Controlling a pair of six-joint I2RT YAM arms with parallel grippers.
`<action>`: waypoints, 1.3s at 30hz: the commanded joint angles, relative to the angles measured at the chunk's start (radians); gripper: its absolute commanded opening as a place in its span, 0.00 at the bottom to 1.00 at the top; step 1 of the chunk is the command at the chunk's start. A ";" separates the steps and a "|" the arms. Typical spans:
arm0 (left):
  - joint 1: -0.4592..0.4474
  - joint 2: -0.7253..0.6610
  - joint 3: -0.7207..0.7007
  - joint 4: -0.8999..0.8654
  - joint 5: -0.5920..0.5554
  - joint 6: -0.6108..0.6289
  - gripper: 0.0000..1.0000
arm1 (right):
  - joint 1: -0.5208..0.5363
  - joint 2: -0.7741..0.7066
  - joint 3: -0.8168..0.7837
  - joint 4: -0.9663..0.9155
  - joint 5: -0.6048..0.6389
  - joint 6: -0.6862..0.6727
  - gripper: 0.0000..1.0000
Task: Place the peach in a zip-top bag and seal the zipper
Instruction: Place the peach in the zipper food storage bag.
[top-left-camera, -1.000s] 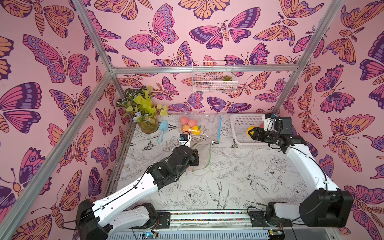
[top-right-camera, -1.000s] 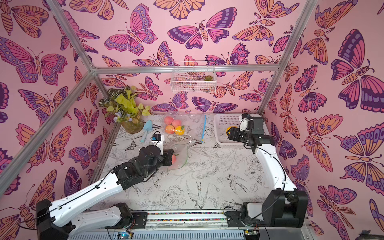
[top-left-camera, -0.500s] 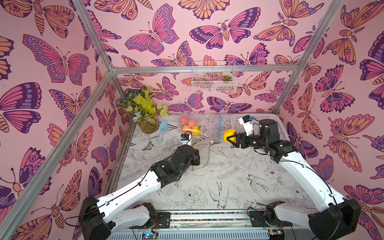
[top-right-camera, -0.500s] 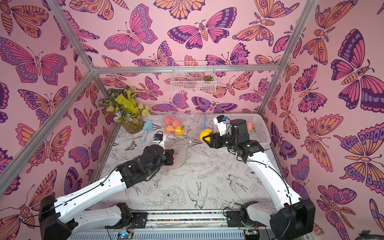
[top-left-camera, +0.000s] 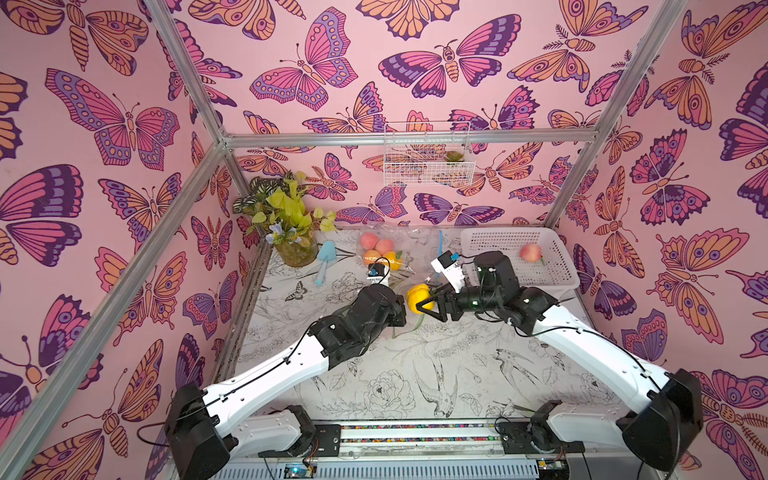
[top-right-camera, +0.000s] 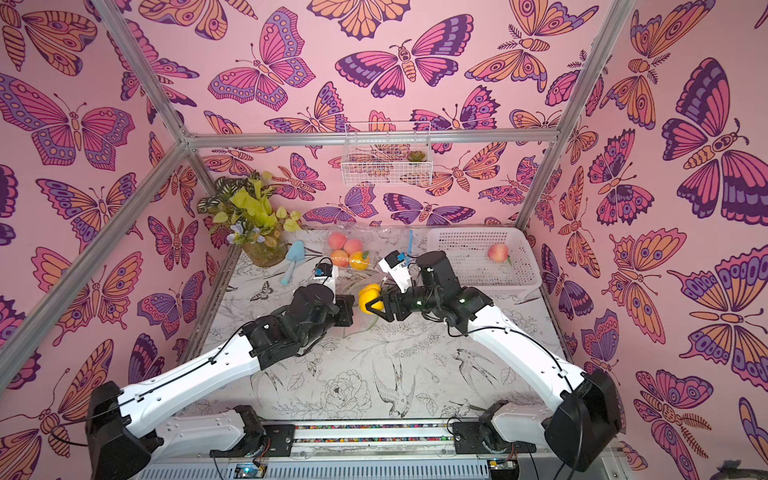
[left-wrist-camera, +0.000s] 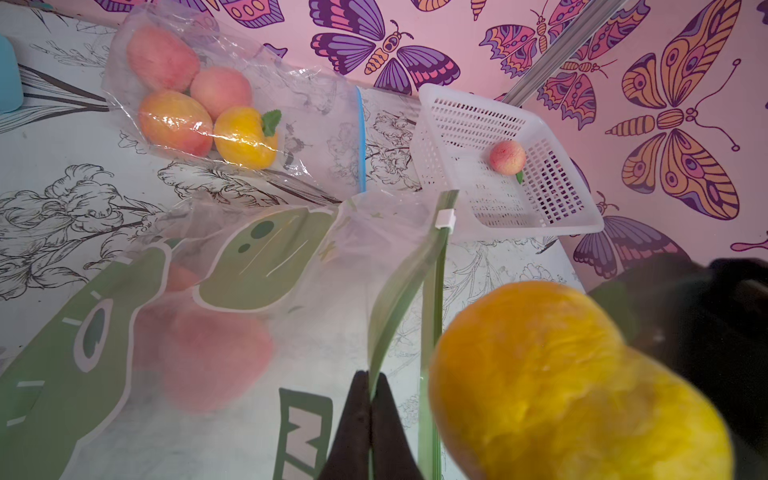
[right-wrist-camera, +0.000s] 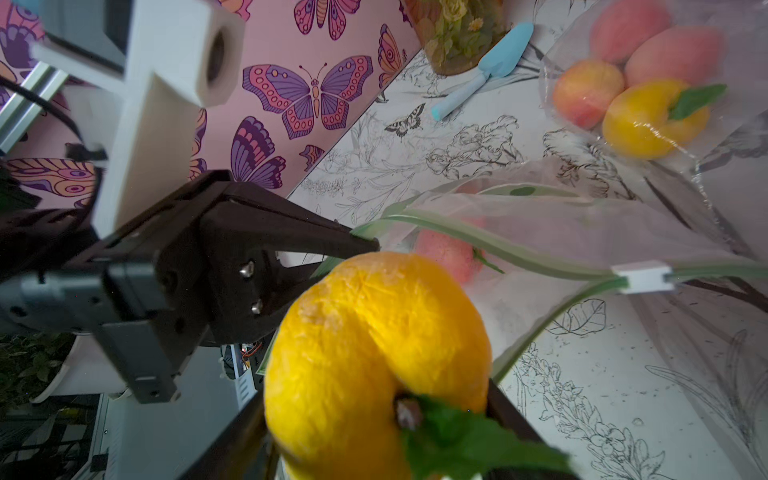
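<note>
Left end effector (left-wrist-camera: 370, 378) shut on bag (left-wrist-camera: 257, 266) lip, propping mouth open; right end effector (top-left-camera: 424, 300), part open, clasps peach (top-left-camera: 419, 294) at bag mouth.

Quick count: one yellow peach (top-left-camera: 419, 296), its yellow twin (left-wrist-camera: 245, 137), five pinkish peaches (top-left-camera: 530, 251), so seven for sure. One clear bag (left-wrist-camera: 307, 108), one green-printed bag (left-wrist-camera: 266, 253), one white basket (top-left-camera: 498, 249), one wire basket (top-left-camera: 428, 174), one blue trowel (top-left-camera: 325, 253), two plants (top-left-camera: 286, 208).

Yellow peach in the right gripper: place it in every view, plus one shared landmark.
Top view: yellow peach mid-table.
Top view: same, mid-table.
Left wrist: close, blurred, beside the open zipper.
Right wrist: close, before the open zipper.
Landmark: clear bag of fruit by the back wall, in all four.
</note>
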 joint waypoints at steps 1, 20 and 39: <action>0.001 -0.003 0.021 0.020 0.019 0.007 0.00 | 0.019 0.038 -0.002 0.040 -0.007 0.021 0.67; 0.000 -0.026 -0.001 0.079 0.143 0.030 0.00 | 0.025 0.144 0.057 0.015 0.184 0.085 0.69; 0.001 -0.040 -0.026 0.094 0.131 0.021 0.00 | 0.054 0.110 0.059 -0.003 0.220 0.032 0.92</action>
